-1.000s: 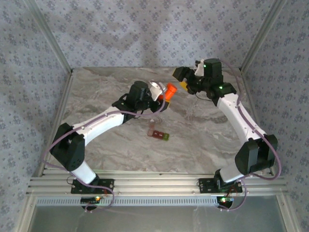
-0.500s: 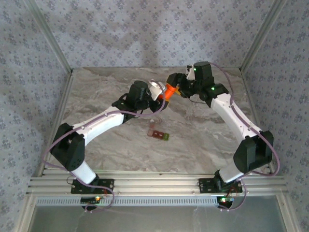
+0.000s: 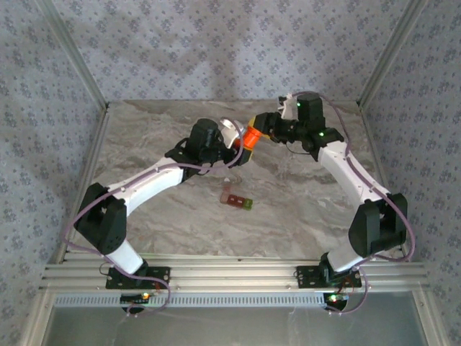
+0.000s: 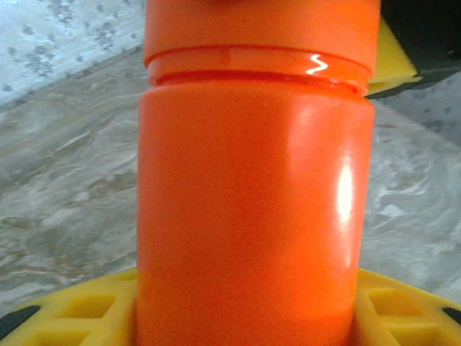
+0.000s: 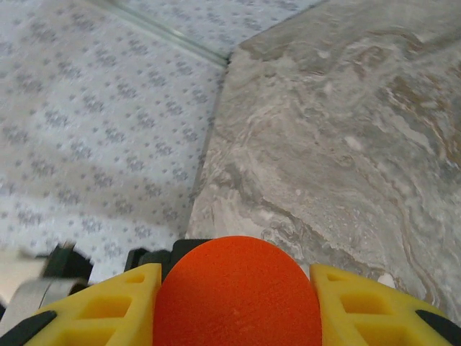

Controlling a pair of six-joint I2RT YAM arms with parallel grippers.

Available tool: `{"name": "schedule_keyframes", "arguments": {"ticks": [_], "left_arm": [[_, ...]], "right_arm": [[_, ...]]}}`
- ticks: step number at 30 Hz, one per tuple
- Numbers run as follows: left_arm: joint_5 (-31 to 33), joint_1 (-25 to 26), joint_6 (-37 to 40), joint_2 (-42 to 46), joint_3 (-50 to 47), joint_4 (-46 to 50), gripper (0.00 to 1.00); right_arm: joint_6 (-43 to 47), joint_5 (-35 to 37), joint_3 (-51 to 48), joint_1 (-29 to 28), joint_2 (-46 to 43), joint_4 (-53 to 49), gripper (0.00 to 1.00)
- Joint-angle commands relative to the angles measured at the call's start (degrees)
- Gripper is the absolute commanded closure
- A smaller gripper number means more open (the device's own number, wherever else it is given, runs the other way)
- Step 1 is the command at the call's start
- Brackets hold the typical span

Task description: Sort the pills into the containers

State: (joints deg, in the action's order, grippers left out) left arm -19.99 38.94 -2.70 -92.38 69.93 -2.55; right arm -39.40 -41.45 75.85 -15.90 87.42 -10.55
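You see soft, even light from above; weak shadows lie on the surface (image 3: 288, 216); bright glare streaks the orange bottle (image 4: 338, 194); close-ups look slightly blurred.

The left arm (image 3: 155, 180) and the right arm (image 3: 353, 173) look the same. Each has long white tubes with fat black joints between them. A thin purple cable (image 3: 72, 220) loops along each arm. Small green lights (image 3: 297, 106) glow on the black top part of the right arm. Each arm stands on a black base plate (image 3: 140, 274). The left gripper (image 4: 245, 317) and the right gripper (image 5: 238, 303) have jaws with bright yellow pads (image 5: 108, 303). The pads have square hollows and black outer corners.
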Motion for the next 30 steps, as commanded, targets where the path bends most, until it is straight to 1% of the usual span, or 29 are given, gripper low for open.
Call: {"name": "schedule_keyframes", "arguments": {"ticks": [1,3,4,5,6,7,9,10,11,12,13,16,23,27,30], "left_arm": [[-9.25,-1.22,-5.45,1.80,3.74,-3.86,1.00],[-10.58,-1.19,-5.99,1.83,3.80,-3.32,1.00],[-10.60,-1.23,-6.00,1.85,3.74,-3.02,1.00],[-10.22,-1.17,-5.87,1.83,3.68,-2.91,1.00],[-9.44,-1.19,-5.47,1.91,3.47,-2.67,1.00],[-8.02,-1.10,-4.75,2.07,3.26,-2.41,1.00],[-4.70,-0.83,-2.59,2.24,3.11,-1.32,1.00],[-2.71,-0.48,-1.14,2.33,3.11,-0.62,1.00],[-0.98,-0.28,0.36,2.37,3.26,0.06,1.00],[0.78,0.06,1.86,2.38,3.43,0.71,1.00],[2.43,0.36,3.38,2.29,3.46,0.96,1.00],[5.13,1.06,6.32,2.04,3.46,1.22,1.00],[6.34,2.03,8.45,0.98,3.94,1.36,1.00],[6.38,2.28,8.47,0.62,4.45,1.32,1.00],[6.38,2.31,8.43,0.53,4.47,1.22,1.00]], "right_arm": [[11.78,-4.92,-0.95,3.47,-1.73,2.63,0.56],[11.38,-6.26,-0.38,4.20,-1.35,2.66,0.54],[11.16,-6.27,0.03,4.30,-1.28,2.03,0.51],[10.54,-6.36,0.38,4.30,-1.29,1.96,0.45],[9.26,-5.81,0.46,4.29,-1.54,2.17,0.36],[7.37,-4.54,0.49,4.43,-2.00,2.24,0.29],[2.16,-2.29,0.03,4.98,-3.00,4.12,0.23],[-1.00,0.17,0.31,5.28,-3.36,3.15,0.21],[-2.93,0.83,0.69,5.48,-3.51,1.79,0.20],[-5.47,1.60,0.44,5.39,-3.91,2.97,0.19],[-7.62,3.56,0.77,5.05,-4.11,1.87,0.19],[-11.06,6.82,1.96,3.30,-4.14,-1.33,0.18],[-10.21,12.00,5.17,-1.17,-2.44,-9.08,0.16],[-10.12,12.62,5.19,-2.80,-1.64,-9.41,0.17],[-9.96,12.74,4.94,-4.02,-1.32,-9.49,0.19]]}}
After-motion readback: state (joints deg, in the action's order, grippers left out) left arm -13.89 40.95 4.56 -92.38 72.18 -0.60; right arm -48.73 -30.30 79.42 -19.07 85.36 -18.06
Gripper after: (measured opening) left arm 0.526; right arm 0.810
